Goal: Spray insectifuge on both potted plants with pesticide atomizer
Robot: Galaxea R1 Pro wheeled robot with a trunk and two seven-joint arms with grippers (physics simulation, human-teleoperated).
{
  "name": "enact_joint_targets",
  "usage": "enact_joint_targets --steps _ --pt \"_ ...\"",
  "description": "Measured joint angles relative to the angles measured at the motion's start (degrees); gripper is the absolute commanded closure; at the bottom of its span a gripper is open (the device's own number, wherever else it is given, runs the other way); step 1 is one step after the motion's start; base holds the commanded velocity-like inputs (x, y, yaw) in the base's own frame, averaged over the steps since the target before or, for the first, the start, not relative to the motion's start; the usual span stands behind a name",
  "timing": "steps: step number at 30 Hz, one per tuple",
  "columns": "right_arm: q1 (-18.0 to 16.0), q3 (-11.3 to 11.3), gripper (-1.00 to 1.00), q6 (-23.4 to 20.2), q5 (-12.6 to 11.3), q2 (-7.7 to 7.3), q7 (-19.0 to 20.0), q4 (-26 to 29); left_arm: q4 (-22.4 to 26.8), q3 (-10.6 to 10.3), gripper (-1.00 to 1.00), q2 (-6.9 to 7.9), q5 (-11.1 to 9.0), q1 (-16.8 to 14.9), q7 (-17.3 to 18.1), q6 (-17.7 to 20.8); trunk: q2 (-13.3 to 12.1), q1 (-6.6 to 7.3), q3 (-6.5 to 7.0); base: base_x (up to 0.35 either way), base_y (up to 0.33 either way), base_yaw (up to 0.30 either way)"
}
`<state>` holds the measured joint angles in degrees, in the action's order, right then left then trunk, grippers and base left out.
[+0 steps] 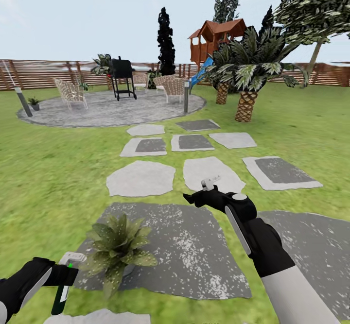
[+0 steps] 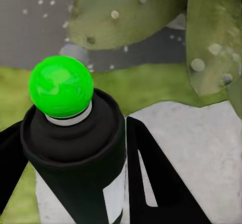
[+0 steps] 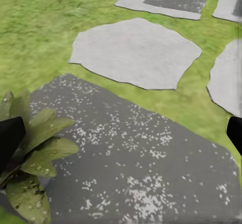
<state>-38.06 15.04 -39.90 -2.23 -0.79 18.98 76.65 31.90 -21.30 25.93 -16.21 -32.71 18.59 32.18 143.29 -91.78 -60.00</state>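
My left gripper (image 1: 64, 271) at the lower left is shut on the pesticide atomizer (image 1: 61, 296), a slim dark bottle with a white label. In the left wrist view the atomizer (image 2: 75, 153) sits between black fingers (image 2: 156, 183), and its round tip (image 2: 60, 85) glows bright green. A speckled-leaf potted plant (image 1: 116, 248) stands on a dark paving slab just right of the nozzle; its leaves (image 2: 126, 12) fill the far end of that view. The other potted plant (image 1: 34, 103), in a small grey pot, stands far off at the patio's left edge. My right gripper (image 1: 201, 189) hovers open past the speckled plant (image 3: 30, 153).
Pale stepping stones (image 1: 141, 178) lead over the lawn to a round stone patio (image 1: 112, 108) with wicker chairs, a black grill (image 1: 122, 77) and grey bollard lamps (image 1: 186, 95). Palms (image 1: 247, 78) and a wooden playhouse (image 1: 214, 40) stand at the right. A brown slat fence (image 1: 43, 74) rings the garden.
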Motion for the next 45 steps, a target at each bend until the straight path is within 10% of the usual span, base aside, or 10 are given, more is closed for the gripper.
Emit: enact_joint_targets --steps 45 --pt "0.0 0.0 -1.00 -0.6 0.0 0.09 0.1 1.3 -0.1 -0.4 1.00 -1.05 0.1 0.0 2.5 -0.5 0.0 0.00 0.89 -0.057 0.222 -0.178"
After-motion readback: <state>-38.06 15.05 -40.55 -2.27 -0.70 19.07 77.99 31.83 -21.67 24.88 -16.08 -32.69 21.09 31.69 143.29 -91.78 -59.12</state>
